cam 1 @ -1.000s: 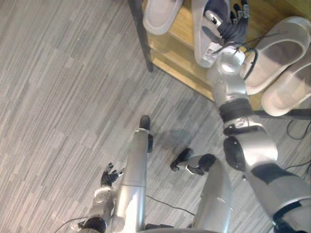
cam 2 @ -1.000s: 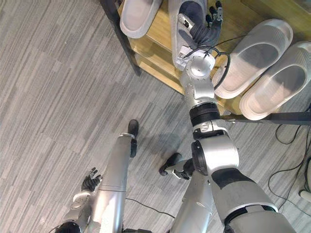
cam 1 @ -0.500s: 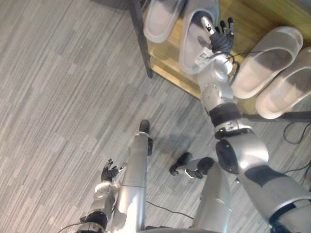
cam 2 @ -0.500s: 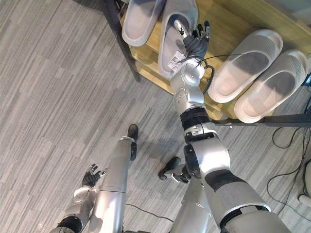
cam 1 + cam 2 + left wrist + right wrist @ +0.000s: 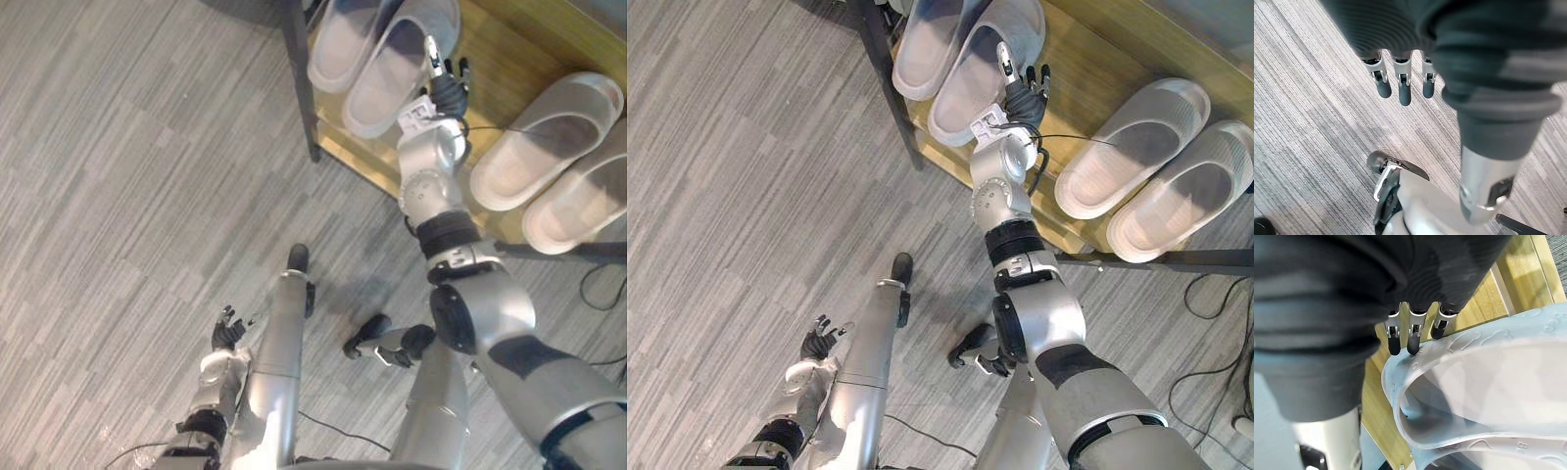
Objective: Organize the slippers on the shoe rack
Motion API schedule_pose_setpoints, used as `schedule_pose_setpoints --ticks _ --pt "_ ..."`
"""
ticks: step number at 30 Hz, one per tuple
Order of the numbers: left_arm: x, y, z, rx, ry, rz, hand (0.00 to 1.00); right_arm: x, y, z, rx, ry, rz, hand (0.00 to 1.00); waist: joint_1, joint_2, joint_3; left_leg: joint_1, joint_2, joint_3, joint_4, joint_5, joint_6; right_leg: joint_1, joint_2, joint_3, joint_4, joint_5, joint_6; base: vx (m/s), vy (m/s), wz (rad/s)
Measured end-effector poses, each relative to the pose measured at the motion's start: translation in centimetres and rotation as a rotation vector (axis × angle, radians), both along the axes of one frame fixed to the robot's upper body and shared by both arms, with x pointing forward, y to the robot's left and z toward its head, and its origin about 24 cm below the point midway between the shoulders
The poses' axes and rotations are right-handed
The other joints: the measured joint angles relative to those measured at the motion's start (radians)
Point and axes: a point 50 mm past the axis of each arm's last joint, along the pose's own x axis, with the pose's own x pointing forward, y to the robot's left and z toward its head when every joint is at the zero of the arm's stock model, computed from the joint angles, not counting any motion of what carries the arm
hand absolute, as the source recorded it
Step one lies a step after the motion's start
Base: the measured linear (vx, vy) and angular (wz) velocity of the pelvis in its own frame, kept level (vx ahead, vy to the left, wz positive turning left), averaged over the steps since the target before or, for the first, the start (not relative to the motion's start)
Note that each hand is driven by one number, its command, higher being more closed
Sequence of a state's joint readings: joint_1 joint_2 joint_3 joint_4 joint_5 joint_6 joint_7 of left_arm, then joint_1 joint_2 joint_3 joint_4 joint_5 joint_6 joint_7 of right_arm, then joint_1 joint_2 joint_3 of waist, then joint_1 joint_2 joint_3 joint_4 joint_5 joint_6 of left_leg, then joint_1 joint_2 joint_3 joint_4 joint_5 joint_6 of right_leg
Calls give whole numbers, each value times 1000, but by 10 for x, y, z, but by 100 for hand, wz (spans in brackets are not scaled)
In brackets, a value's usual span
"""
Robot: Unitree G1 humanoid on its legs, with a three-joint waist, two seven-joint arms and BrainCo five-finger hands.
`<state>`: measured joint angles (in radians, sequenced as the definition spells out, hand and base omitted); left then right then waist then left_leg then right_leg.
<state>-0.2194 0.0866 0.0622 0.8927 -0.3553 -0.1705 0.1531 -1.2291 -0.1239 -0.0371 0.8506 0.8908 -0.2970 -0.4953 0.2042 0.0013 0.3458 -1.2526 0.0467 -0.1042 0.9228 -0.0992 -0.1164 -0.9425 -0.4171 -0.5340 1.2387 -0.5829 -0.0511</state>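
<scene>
The right hand is reaching over the shoe rack, its fingers lying straight and uncurled, gripping nothing. The dark tips are touching the right-hand rim of a pale grey slipper; the thumb is standing apart above the slipper's opening. This slipper is lying on the rack's wooden shelf with its left edge touching a second grey slipper, the two forming a pair at the shelf's left end, just beside the dark corner post. Well to the right on the same shelf, another pair is lying side by side and slanted: one slipper nearer the hand and one slipper at the right end, their sides touching. Bare wood is showing between the two pairs.

The left hand is hanging low over the grey striped floor, near and left of the rack, fingers relaxed and spread, holding nothing.
</scene>
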Motion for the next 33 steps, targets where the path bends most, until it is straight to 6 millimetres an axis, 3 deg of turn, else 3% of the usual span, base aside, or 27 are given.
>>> schedule_pose_setpoints --ticks 15,27,33 --pt "3 -6 2 -23 -26 11 0 3 -33 25 9 -10 -60 0 14 1 1 -5 -9 2 1 1 3 0 -18 -2 6 -4 -1 1 18 2" --pt "3 -7 2 -29 -27 12 0 6 -40 32 -39 10 -66 0 13 12 7 -9 -3 10 11 -1 12 -2 -21 -1 17 -8 0 0 3 0" --pt "5 -9 3 -47 -33 22 0 4 -45 42 -139 4 -104 0 6 30 17 -12 0 16 32 -5 15 -1 -21 9 24 -8 1 1 26 -3"
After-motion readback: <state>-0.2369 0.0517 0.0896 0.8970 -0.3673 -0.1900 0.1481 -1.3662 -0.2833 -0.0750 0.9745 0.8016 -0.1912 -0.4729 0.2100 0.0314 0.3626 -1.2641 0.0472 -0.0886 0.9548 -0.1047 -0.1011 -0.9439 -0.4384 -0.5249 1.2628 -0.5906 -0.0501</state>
